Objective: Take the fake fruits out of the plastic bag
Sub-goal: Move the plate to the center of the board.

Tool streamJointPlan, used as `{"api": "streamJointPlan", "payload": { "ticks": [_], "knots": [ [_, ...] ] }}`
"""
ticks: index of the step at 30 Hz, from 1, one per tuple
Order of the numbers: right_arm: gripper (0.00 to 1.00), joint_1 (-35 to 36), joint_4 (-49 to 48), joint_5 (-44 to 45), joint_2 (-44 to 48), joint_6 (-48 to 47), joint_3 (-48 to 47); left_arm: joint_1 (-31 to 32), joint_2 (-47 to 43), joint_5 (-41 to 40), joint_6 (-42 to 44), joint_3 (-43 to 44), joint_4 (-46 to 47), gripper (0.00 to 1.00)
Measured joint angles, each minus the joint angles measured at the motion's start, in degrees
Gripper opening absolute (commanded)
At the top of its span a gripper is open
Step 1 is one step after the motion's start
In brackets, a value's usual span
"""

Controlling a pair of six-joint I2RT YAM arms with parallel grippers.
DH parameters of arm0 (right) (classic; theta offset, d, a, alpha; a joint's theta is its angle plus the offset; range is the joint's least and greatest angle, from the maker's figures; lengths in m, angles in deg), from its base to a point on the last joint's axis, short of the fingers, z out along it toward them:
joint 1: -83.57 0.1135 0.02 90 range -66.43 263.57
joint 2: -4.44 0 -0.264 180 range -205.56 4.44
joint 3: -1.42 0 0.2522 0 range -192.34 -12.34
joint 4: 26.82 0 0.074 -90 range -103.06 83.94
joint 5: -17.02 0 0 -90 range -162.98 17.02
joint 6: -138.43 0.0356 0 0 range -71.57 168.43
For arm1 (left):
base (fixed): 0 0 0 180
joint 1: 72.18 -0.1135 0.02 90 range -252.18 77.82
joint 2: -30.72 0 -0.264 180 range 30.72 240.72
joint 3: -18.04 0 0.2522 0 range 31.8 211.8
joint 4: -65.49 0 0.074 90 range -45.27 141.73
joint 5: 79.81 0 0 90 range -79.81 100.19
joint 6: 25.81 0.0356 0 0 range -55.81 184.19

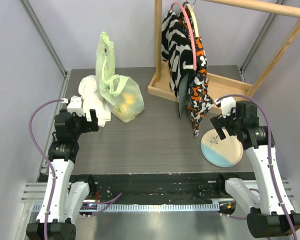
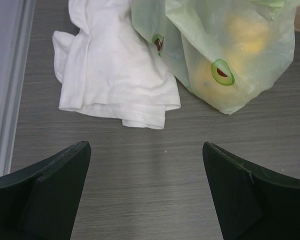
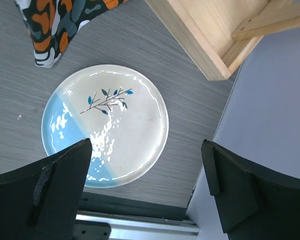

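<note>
Fruits are all inside the bag, which sits at the far left of the table. Through the thin green film I see yellow round shapes; the avocado halves are printed on the bag itself. The bag slumps on its load with the handle loops standing up, so I judge the mouth is at the top, away from me. Its left side leans on a crumpled white cloth, touching it, and that seems to help prop the bag up.

My left claw hangs just in front of the bag and cloth, fingers spread wide with nothing between them; from its wrist I see bare table between the tips and the bag's bottom edge. That gives me free room to go straight forward. The table's left rail is close beside the cloth, so I have little room to swing out that way.

My right claw is spread just as wide and empty, hovering over a blue-and-white plate near the front right corner. The plate is bare, and I judge it a likely place for the fruit. A wooden rack with patterned clothes hanging low stands between this claw and the bag, with its base near the bag's right side. I would reach across the near, open strip of table.
</note>
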Motion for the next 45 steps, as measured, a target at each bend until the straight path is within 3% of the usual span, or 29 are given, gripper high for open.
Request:
{"api": "streamJointPlan", "payload": {
  "ticks": [4,6,8,14,21,23,24,27,34,39,45],
  "knots": [
    [0.93,0.0,0.7,-5.0,0.0,-7.8,0.2,0.0,0.5,2.5,-0.4,0.5,-2.8,1.0],
    [0.84,0.0,0.6,-8.2,-2.2,-10.7,1.3,0.0,0.6,4.5,-0.2,1.5,-4.3,1.0],
    [0.83,0.0,0.5,-10.7,-6.6,-13.0,2.3,0.0,0.6,6.0,0.0,2.8,-5.9,1.0],
    [0.82,0.1,-1.4,-11.2,-24.5,-15.4,4.5,0.0,0.5,9.0,2.1,5.4,-9.4,1.0],
    [0.7,0.1,-1.8,-13.0,-26.7,-15.8,5.7,0.0,1.4,9.1,3.0,5.2,-11.3,1.0],
    [0.59,0.1,-1.6,-13.7,-28.0,-16.6,6.1,0.0,1.1,9.0,3.1,5.2,-12.3,1.0],
    [0.43,0.1,-1.6,-13.9,-28.4,-17.2,6.8,0.0,1.0,9.0,3.3,5.2,-12.9,1.0],
    [0.26,0.9,-1.5,-13.5,-29.3,-19.5,9.3,0.0,1.0,8.8,3.4,5.2,-13.8,1.0],
    [0.24,4.8,-2.5,-11.2,-35.8,-24.7,11.1,0.0,1.0,7.8,4.4,5.2,-14.8,1.0],
    [0.22,16.9,-3.5,-9.6,-38.4,-26.3,9.4,-0.1,0.1,6.4,5.1,5.2,-15.7,1.0],
    [0.23,30.8,3.7,-7.6,-50.4,-26.2,-2.4,-0.9,-0.2,5.1,5.1,5.1,-15.6,1.0]
  ]
}}
